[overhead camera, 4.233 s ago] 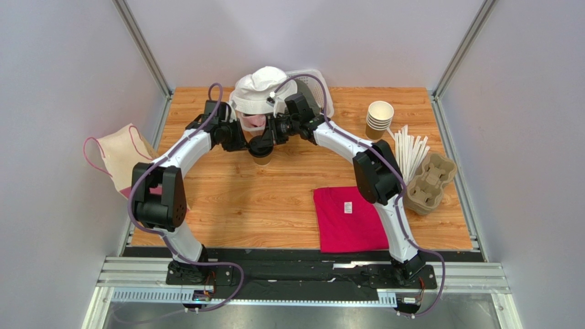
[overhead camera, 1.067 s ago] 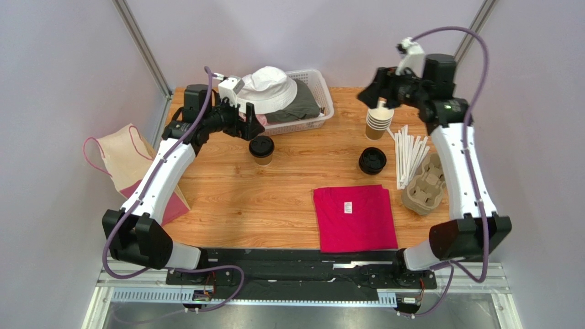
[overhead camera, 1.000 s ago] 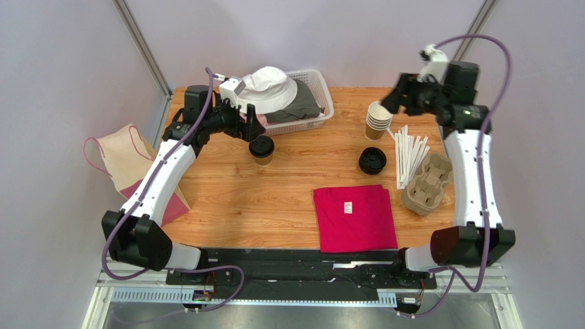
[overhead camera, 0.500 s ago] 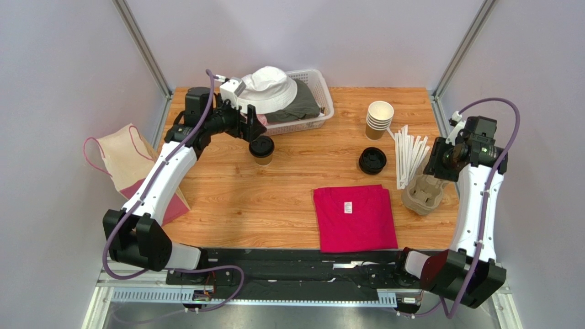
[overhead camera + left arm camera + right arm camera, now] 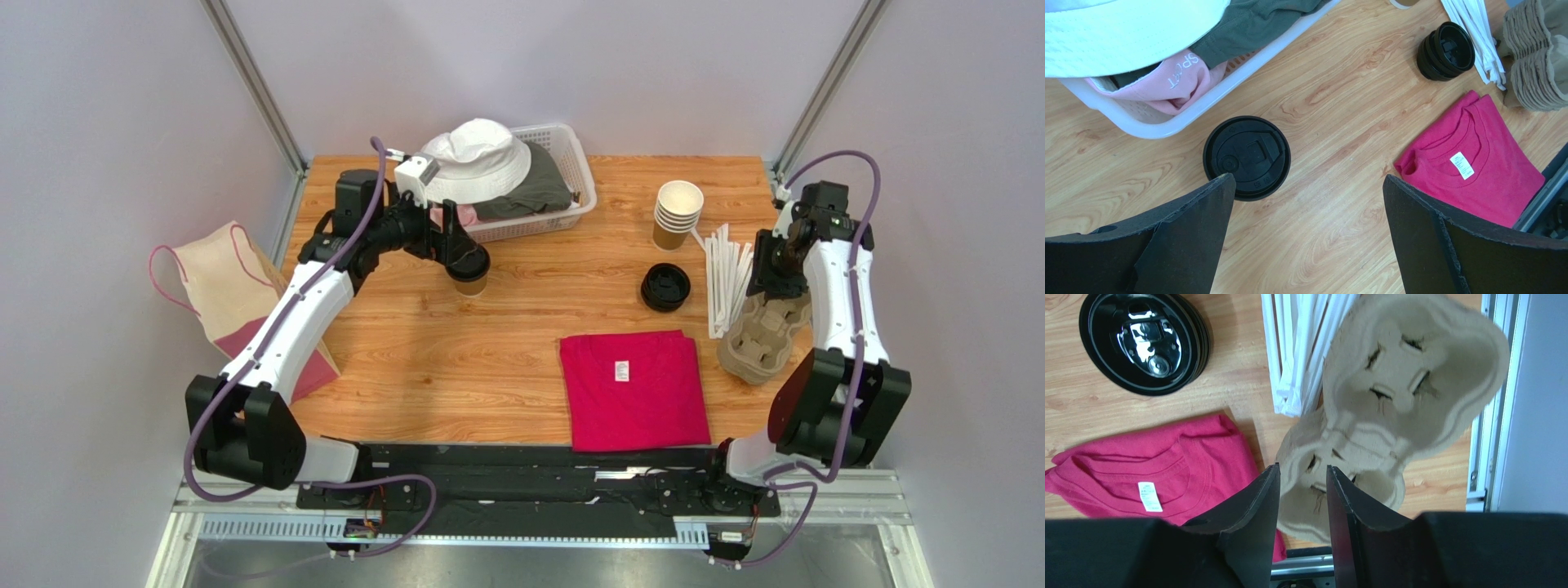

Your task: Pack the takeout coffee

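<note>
We saw whole tabletop [image 5: 491, 355] from high behind bases. Wrist cameras faced down, close: left over takeout coffee [image 5: 1247, 158], right over cup carrier [image 5: 1389, 416]; all shared red shirt [image 5: 632, 390].

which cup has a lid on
The takeout coffee by the white basket, below the left hand: it alone is capped in black. The stack of cups at far right stands lidless.
</note>
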